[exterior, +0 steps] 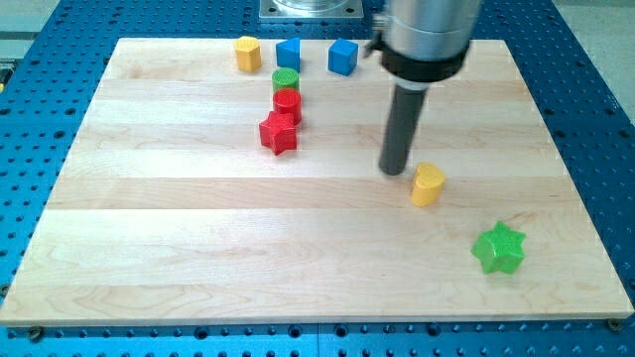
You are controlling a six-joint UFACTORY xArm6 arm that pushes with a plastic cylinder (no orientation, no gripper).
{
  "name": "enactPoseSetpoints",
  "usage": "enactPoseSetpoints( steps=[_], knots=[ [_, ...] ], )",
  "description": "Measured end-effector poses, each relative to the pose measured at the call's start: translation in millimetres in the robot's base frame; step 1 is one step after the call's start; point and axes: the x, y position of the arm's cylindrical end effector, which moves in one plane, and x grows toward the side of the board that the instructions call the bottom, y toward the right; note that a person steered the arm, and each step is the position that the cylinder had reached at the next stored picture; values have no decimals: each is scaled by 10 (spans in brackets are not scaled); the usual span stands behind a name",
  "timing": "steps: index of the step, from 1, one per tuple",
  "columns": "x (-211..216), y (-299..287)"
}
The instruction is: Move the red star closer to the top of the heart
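The red star (279,134) lies on the wooden board (198,238), left of centre in the upper half. A red cylinder (288,104) touches its top edge. The yellow heart (428,184) lies right of centre, well to the right of the star and a little lower. My tip (395,172) stands on the board just left of the heart's upper edge, close to it but apart. It is far to the right of the red star.
A green cylinder (286,80) sits just above the red cylinder. A yellow hexagon (247,53), a blue block (289,55) and a blue cube (342,57) line the top edge. A green star (498,248) lies at the lower right.
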Motion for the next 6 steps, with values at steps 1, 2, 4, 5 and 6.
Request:
enactPoseSetpoints(
  steps=[1, 2, 4, 5, 6],
  knots=[
    [235, 389],
    [570, 796],
    [336, 34],
    [504, -1190],
    [4, -1952]
  ],
)
